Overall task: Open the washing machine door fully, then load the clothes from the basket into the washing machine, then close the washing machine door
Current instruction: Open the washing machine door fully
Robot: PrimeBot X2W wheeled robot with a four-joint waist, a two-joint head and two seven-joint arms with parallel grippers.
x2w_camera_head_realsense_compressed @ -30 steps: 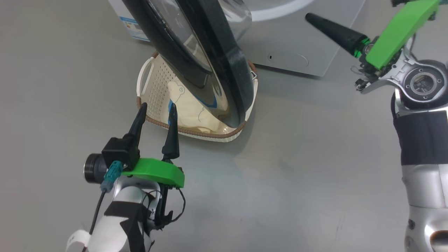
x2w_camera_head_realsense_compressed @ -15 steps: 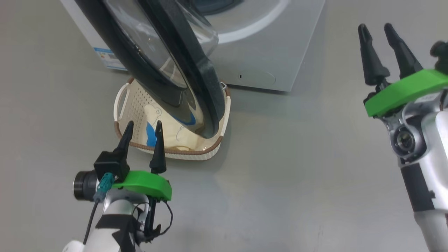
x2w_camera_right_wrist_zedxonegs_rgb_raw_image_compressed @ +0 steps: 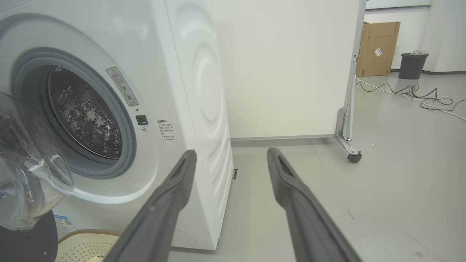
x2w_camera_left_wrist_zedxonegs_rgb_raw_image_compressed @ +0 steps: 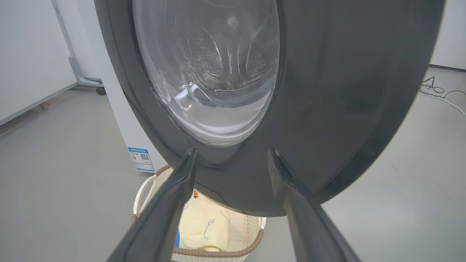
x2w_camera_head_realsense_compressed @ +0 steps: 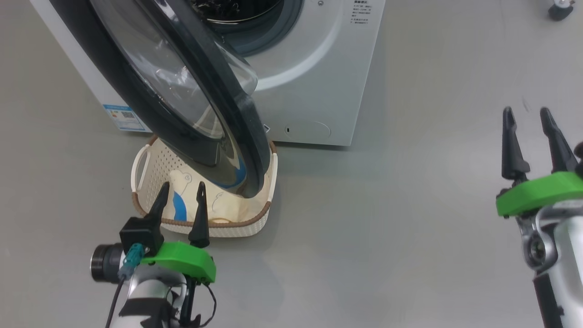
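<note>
The white washing machine [x2w_camera_head_realsense_compressed: 314, 82] stands with its steel drum [x2w_camera_right_wrist_zedxonegs_rgb_raw_image_compressed: 83, 112] exposed. Its black-rimmed door [x2w_camera_head_realsense_compressed: 237, 136] is swung out over the cream basket [x2w_camera_head_realsense_compressed: 255, 218] on the floor. Cream clothes [x2w_camera_head_realsense_compressed: 182, 191] with a blue patch lie in the basket, partly hidden by the door. My left gripper [x2w_camera_head_realsense_compressed: 182, 184] is open at the basket's near rim, facing the door's outer face [x2w_camera_left_wrist_zedxonegs_rgb_raw_image_compressed: 327, 91], and holds nothing. The clothes [x2w_camera_left_wrist_zedxonegs_rgb_raw_image_compressed: 204, 225] and basket [x2w_camera_left_wrist_zedxonegs_rgb_raw_image_compressed: 218, 251] show below its fingers. My right gripper [x2w_camera_head_realsense_compressed: 526, 110] is open and empty, out on the floor right of the machine.
Bare grey floor [x2w_camera_head_realsense_compressed: 387, 228] spreads to the right of the machine. In the right wrist view a white wheeled partition [x2w_camera_right_wrist_zedxonegs_rgb_raw_image_compressed: 291, 65] stands behind the machine. Cables [x2w_camera_right_wrist_zedxonegs_rgb_raw_image_compressed: 418, 94], a cardboard box [x2w_camera_right_wrist_zedxonegs_rgb_raw_image_compressed: 376, 47] and a dark bin [x2w_camera_right_wrist_zedxonegs_rgb_raw_image_compressed: 413, 65] lie farther off.
My right gripper has gone from shut to open and swung away from the door to the lower right. The head camera has tilted up, showing more of the machine. The left gripper stays open.
</note>
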